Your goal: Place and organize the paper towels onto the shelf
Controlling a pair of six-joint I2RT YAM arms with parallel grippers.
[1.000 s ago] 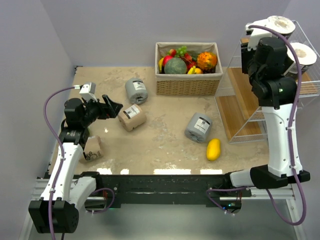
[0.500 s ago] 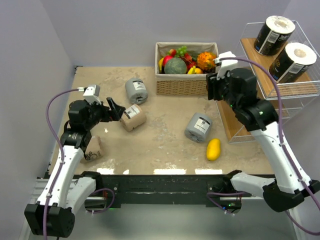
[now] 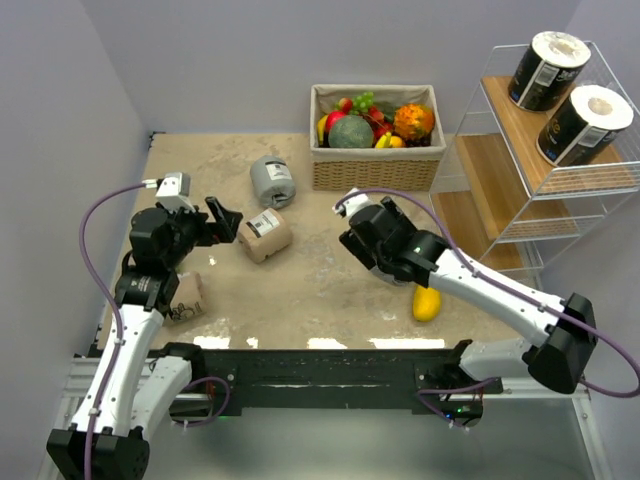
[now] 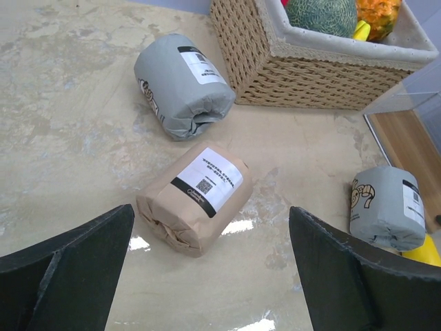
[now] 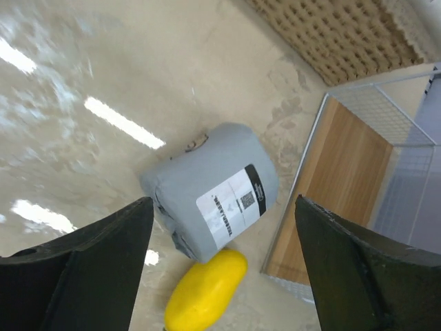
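Observation:
Two black paper towels [image 3: 547, 70] [image 3: 584, 123] stand on the top board of the white wire shelf [image 3: 497, 170] at the right. On the table lie a grey roll [image 3: 273, 181], a tan roll [image 3: 264, 235] and another tan roll [image 3: 185, 297] by the left arm. My left gripper [image 3: 226, 220] is open just left of the tan roll [image 4: 196, 196], not touching it. My right gripper [image 5: 224, 201] hangs open above a second grey roll [image 5: 213, 189], which the arm hides in the top view.
A wicker basket [image 3: 377, 165] of fruit stands at the back centre, close to the grey roll [image 4: 182, 86]. A yellow mango [image 5: 207, 296] lies against the grey roll under my right gripper, beside the shelf's bottom board [image 5: 331, 200].
My right arm swung from the shelf's top board down over the grey roll on the table, and its jaws opened wide. My left gripper opened fully and stayed beside the tan roll.

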